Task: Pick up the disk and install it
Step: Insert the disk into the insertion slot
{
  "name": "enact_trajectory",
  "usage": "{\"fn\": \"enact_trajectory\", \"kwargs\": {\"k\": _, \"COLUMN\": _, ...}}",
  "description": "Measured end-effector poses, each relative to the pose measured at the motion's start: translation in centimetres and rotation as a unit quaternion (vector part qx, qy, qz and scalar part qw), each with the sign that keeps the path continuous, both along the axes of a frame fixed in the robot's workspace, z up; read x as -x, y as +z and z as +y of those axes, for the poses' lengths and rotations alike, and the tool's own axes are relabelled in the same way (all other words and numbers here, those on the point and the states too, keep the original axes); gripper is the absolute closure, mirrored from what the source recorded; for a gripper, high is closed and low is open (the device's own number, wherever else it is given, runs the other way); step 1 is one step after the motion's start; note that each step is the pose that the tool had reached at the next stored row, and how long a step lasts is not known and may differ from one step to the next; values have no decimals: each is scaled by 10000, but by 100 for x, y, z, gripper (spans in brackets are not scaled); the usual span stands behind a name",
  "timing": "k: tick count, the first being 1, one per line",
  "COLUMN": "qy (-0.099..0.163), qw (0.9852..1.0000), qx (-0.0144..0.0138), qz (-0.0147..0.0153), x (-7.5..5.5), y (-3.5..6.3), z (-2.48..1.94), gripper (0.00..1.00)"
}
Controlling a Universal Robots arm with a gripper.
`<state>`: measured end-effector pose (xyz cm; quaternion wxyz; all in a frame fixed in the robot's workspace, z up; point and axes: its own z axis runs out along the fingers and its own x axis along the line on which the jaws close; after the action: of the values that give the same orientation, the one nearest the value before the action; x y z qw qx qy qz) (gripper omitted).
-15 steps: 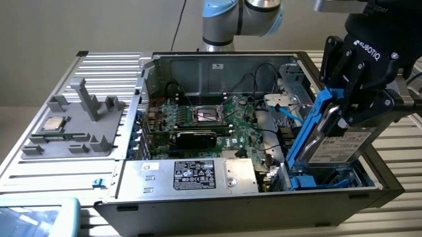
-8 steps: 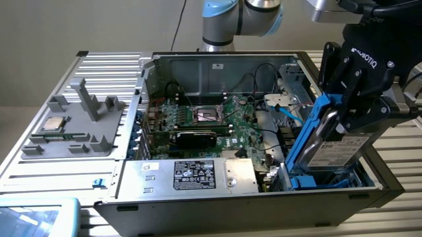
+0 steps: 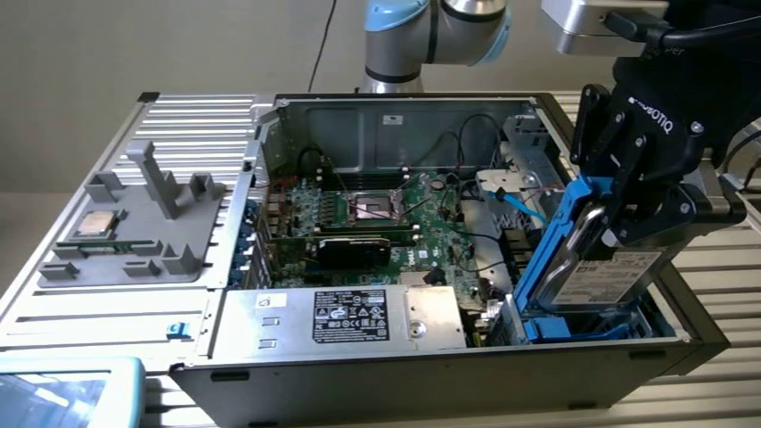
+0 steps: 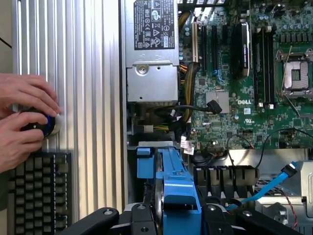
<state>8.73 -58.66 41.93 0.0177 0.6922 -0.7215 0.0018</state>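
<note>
- The claw [image 3: 618, 223] is gripping the disk [image 3: 612, 272], its fingers partly closed on the upper edge.
- The disk is standing tilted in the case [image 3: 393, 116], at the exterior view's right, beside the motherboard [image 3: 393, 227].
- A person's hand [image 4: 27, 93] is resting near a keyboard [image 4: 39, 191].

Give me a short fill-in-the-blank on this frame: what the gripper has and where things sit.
1. The gripper is shut on the ___.
2. The disk sits in a carrier coloured ___.
3. The disk leans, lower end in the case, at the exterior view's ___ side.
4. The chip lies on a grey tray ___ the case.
Missing words: disk; blue; right; outside.
</note>
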Motion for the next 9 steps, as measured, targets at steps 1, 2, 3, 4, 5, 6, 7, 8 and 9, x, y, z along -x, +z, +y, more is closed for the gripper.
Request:
{"fn": "enact_trajectory", "kwargs": {"k": 1, "qy": 0, "qw": 10000, "qx": -4, "qz": -1, "x": 0, "y": -1, "z": 0, "gripper": 63}}
{"fn": "enact_trajectory", "kwargs": {"k": 2, "qy": 0, "qw": 10000, "qx": -8, "qz": -1, "x": 0, "y": -2, "z": 0, "gripper": 63}}
{"fn": "enact_trajectory", "kwargs": {"k": 3, "qy": 0, "qw": 10000, "qx": -10, "qz": -2, "x": 0, "y": -3, "z": 0, "gripper": 63}}
{"fn": "enact_trajectory", "kwargs": {"k": 4, "qy": 0, "qw": 10000, "qx": -13, "qz": -2, "x": 0, "y": -4, "z": 0, "gripper": 63}}
{"fn": "enact_trajectory", "kwargs": {"k": 5, "qy": 0, "qw": 10000, "qx": -15, "qz": -2, "x": 0, "y": -4, "z": 0, "gripper": 63}}
{"fn": "enact_trajectory", "kwargs": {"k": 6, "qy": 0, "qw": 10000, "qx": -16, "qz": -2, "x": 0, "y": -5, "z": 0, "gripper": 63}}
{"fn": "enact_trajectory", "kwargs": {"k": 7, "qy": 0, "qw": 10000, "qx": -17, "qz": -2, "x": 0, "y": -5, "z": -1, "gripper": 63}}
{"fn": "enact_trajectory", "kwargs": {"k": 8, "qy": 0, "qw": 10000, "qx": -19, "qz": -2, "x": 0, "y": -7, "z": -2, "gripper": 63}}
{"fn": "enact_trajectory", "kwargs": {"k": 9, "qy": 0, "qw": 10000, "qx": -22, "qz": -2, "x": 0, "y": -9, "z": -2, "gripper": 63}}
